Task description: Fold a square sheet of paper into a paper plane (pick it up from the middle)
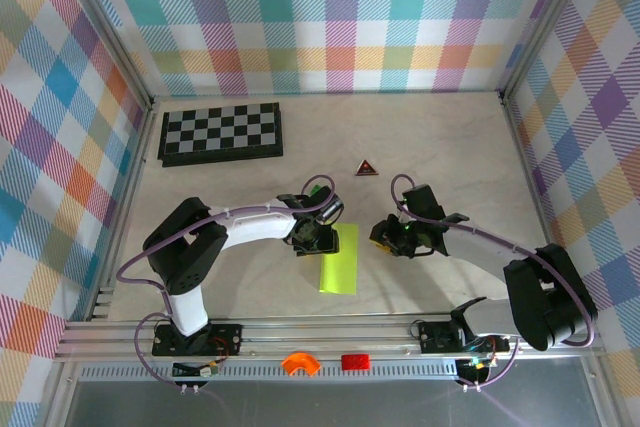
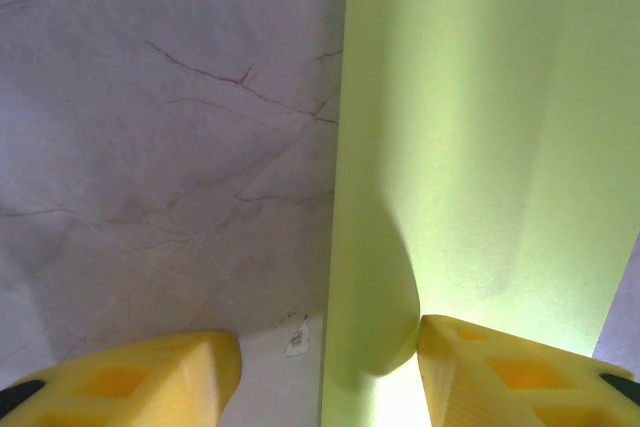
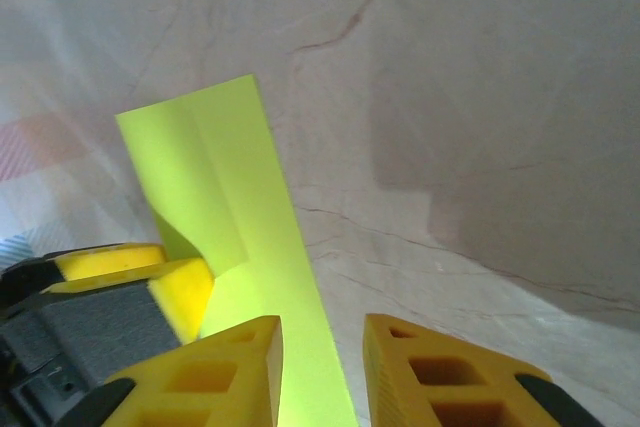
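Bare table point(image 1: 450, 147) lies open to both sides of the paper plane point(image 1: 338, 259), which rests mid-table just past the front rail point(image 1: 320, 332). It is a long lime strip, folded flat. On the left gripper point(image 1: 317, 243) the fingers stand wide apart, with one pad point(image 2: 500, 372) on the paper. The right gripper point(image 1: 384, 239) holds its fingers narrowly apart over the strip's edge. Both arms bend inward.

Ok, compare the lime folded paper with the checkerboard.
The lime yellow-green folded paper strip is plain; the black-framed grey checkerboard is patterned. The paper runs near to far, between the left end effector and right end effector; the board lies crosswise, far left, untouched. The paper is narrower. Both are rectangles on the marbled table.
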Motion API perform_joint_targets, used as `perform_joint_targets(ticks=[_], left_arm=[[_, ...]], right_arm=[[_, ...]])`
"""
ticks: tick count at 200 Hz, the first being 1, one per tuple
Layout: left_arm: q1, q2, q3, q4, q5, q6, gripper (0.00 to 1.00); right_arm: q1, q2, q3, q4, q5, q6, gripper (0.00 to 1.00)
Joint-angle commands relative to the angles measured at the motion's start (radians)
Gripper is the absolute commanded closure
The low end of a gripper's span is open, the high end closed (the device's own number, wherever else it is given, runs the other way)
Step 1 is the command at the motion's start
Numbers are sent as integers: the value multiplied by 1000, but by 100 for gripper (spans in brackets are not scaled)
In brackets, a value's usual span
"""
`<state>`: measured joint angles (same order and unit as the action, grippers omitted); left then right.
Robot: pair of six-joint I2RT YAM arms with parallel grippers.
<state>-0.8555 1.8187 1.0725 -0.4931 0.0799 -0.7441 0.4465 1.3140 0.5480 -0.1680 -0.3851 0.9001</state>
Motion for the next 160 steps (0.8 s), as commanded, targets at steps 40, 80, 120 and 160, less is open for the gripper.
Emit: perform_joint_targets(ticks=[40,80,120,160], left_arm=[[1,142,-77,48,-43,-5,45],[0,145,-77,54,-39,2,45],[-1,144,-81,60,-37,3,45],[-2,144,-79,61,-35,7,45]], right_arm=[[-2,-13,-19,95,-100,-32,74],[4,23,-25,144,-159,-27,88],[37,74,-6,153,-166,-26,96],[93,150,33,147,-131,-22,100]])
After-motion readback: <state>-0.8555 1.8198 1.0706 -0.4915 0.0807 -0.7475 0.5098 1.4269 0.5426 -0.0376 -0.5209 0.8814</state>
